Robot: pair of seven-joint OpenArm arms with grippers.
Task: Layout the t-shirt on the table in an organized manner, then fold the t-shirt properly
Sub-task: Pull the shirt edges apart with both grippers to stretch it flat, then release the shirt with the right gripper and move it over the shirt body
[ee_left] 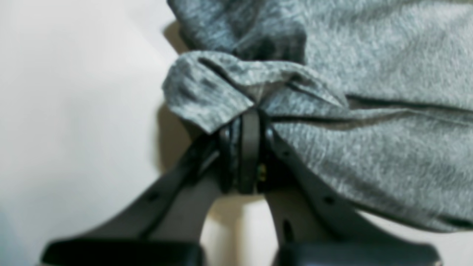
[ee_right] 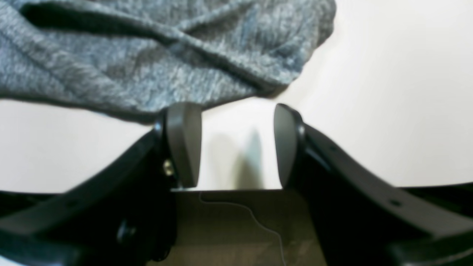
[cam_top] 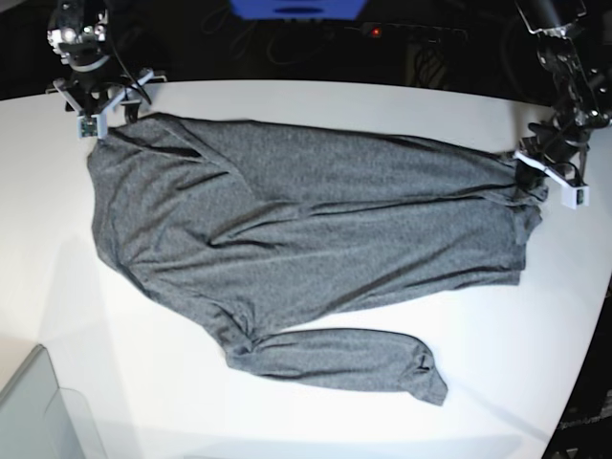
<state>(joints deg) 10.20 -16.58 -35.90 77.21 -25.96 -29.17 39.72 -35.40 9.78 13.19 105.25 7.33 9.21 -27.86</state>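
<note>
Bright even overhead light, glossy white table (cam_top: pixel 316 100) – soft shadows, both wrist views blurred, dark background.

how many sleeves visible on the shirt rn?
1 clearly: a long sleeve lying flat along the t-shirt's near edge, cuff pointing toward the left hand's side. The other sleeve may be folded into the creased fabric near the right hand; cannot tell.

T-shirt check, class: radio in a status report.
Left gripper shut on the t-shirt edge. Right gripper open, empty, beside the cloth. T-shirt spread on table, wrinkled. Nothing in the way.
</note>
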